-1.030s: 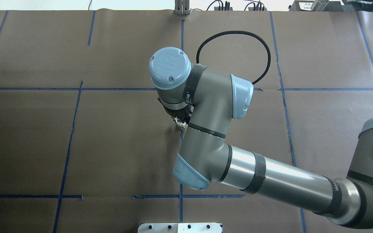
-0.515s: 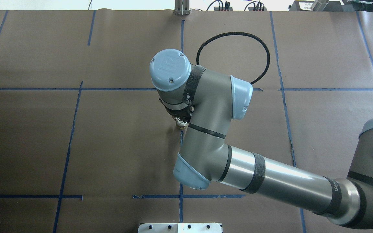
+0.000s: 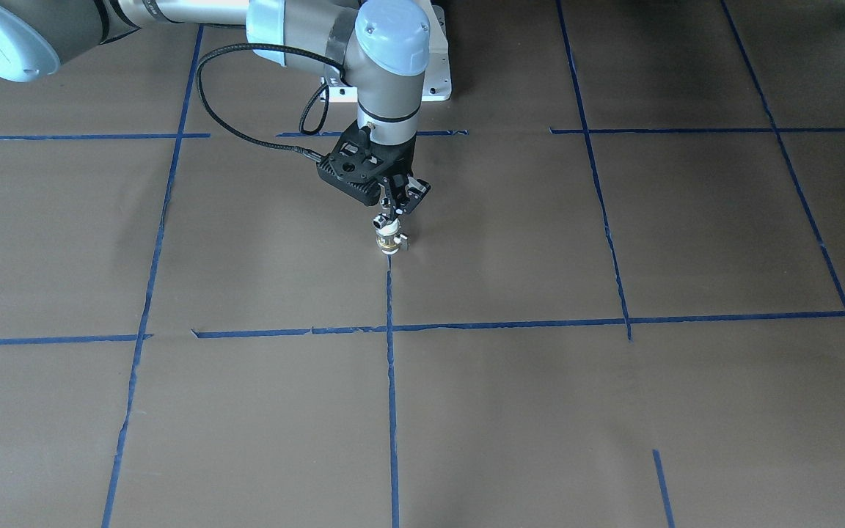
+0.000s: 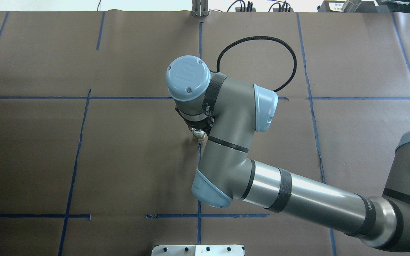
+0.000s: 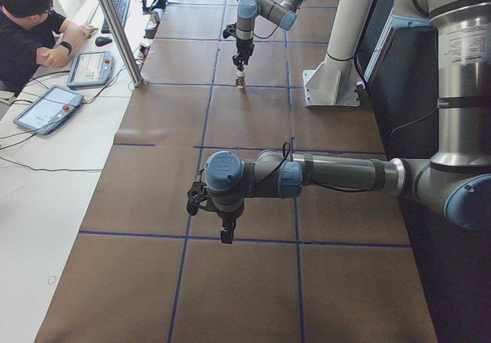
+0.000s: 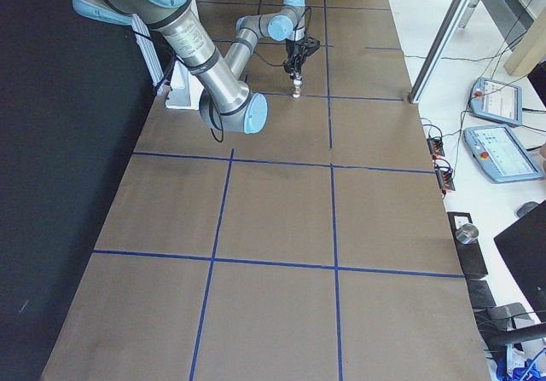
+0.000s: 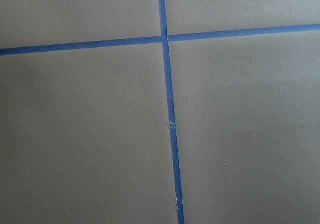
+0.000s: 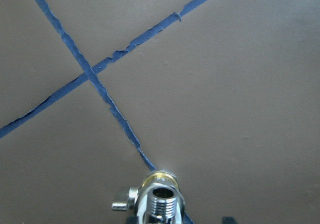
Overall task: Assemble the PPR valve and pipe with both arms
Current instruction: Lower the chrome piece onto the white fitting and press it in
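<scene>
Barely shifted, the black right gripper (image 3: 392, 213) has crept slightly robotward, fingers opening around the tiny chrome pipe (image 3: 382, 221) atop the white-ended, brass-banded PPR valve (image 3: 390, 242) at a blue tape line (image 3: 391, 308), which suggests a release. The left gripper (image 5: 225, 232) hangs well apart, and whether its fingers are spread cannot be told.

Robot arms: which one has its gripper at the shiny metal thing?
The right arm: the right gripper is at the PPR valve; the left gripper hangs far away.
</scene>
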You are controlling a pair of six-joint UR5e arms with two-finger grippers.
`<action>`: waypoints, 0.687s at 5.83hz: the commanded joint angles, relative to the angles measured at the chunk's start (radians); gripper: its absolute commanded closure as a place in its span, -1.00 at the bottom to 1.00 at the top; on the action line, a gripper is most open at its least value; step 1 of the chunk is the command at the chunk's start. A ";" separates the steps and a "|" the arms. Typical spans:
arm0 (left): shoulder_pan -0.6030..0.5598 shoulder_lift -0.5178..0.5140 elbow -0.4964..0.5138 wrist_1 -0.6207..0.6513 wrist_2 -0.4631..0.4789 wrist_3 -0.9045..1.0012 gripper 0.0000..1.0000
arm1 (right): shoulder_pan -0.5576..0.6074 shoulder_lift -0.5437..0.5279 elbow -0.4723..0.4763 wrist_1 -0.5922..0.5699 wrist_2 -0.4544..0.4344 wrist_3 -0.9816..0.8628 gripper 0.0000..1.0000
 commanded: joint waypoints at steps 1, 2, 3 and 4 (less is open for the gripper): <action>0.000 -0.003 0.000 0.001 0.000 0.000 -1.00 | 0.001 0.002 0.003 0.000 0.000 -0.007 -0.98; 0.000 -0.003 0.001 0.001 0.002 0.000 -1.00 | 0.013 0.008 0.010 0.000 0.000 -0.039 -0.98; -0.002 0.000 0.003 0.001 0.002 0.000 -1.00 | 0.053 0.012 0.012 0.000 0.016 -0.109 -0.98; -0.002 0.006 0.008 0.000 -0.002 0.008 -1.00 | 0.122 -0.007 0.010 -0.001 0.106 -0.281 -0.98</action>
